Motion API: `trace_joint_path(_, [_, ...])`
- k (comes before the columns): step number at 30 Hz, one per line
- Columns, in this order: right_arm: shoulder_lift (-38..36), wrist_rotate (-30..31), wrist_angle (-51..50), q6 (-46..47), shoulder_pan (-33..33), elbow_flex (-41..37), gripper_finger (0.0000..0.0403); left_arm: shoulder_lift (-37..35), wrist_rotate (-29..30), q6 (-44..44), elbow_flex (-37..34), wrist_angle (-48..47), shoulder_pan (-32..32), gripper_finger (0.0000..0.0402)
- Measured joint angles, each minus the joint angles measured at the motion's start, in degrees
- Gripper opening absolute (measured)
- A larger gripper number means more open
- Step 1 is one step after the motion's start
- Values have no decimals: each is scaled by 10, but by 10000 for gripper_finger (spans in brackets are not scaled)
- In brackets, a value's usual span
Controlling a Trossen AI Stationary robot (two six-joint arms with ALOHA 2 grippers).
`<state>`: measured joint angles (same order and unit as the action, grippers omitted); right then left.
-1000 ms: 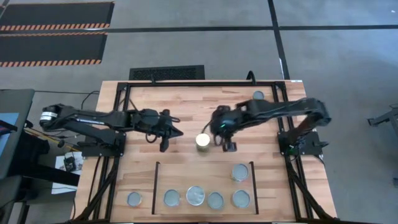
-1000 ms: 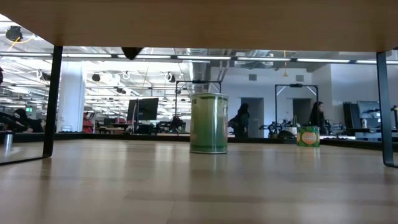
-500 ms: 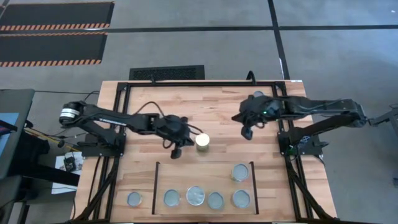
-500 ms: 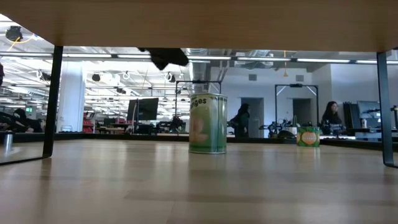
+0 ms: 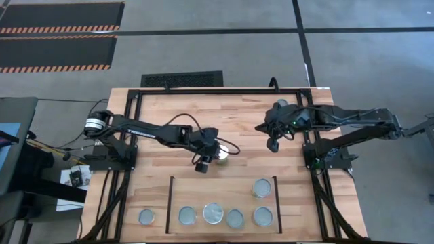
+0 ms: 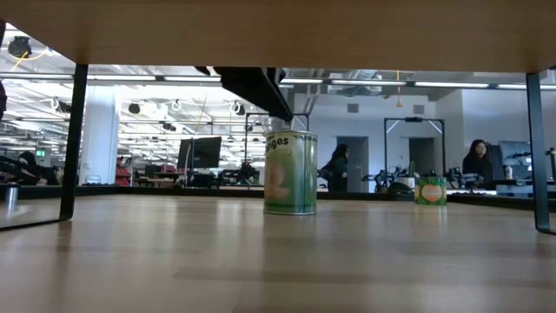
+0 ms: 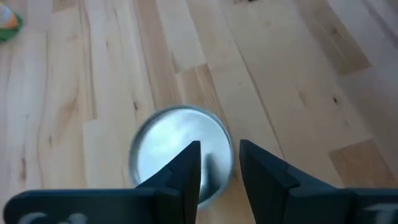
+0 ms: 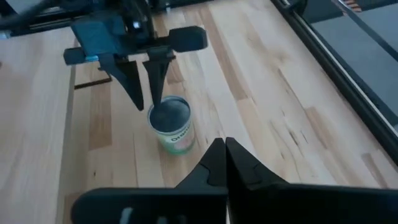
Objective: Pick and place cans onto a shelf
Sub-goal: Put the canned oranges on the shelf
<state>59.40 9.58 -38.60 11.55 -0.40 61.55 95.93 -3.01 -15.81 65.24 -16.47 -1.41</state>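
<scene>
Left gripper (image 5: 205,155) hangs over the loose can (image 5: 221,155) at mid-table, fingers (image 7: 186,171) parted by a narrow gap, nothing between them; the gap looks too small for the can. The can stands upright and free on the table (image 5: 163,115), well apart from the shelf (image 5: 224,196), where five cans (image 5: 213,213) already sit between the bars. Right gripper (image 5: 272,144) hovers to the can's right, fingers pressed together, holding nothing.

Step in hand, as judged: approach to grasp. Next move calls for wider opening, descent around the can, then closure.
</scene>
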Motion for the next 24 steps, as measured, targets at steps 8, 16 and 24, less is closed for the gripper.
trace_joint_path(8, [2, -4, -1, -14, 0, 0, 8, 4, 7, -23, 1, -19, -1, 99])
trace_joint_path(16, [1, -4, 0, -15, 0, 0, 7, 25, 17, -36, 2, -19, -2, 98])
trace_joint_path(24, [1, -4, 0, -15, 0, 0, 6, 33, 24, -75, 3, -19, -5, 32])
